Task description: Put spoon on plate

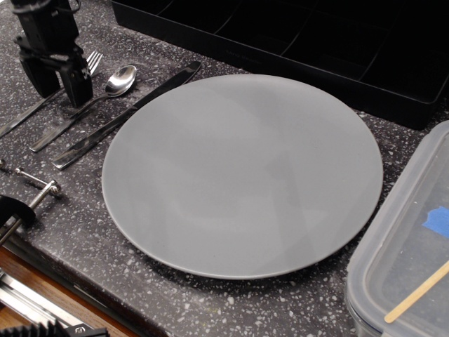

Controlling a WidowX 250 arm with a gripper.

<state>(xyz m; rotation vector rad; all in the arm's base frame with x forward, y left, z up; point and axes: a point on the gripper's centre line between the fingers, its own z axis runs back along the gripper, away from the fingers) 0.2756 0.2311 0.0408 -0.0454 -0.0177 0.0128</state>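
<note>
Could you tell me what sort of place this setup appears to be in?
Probably a kitchen-style counter set up for testing: a speckled dark countertop carries a grey plate, a spoon, fork and knife, with a clamp at the counter's edge.
</note>
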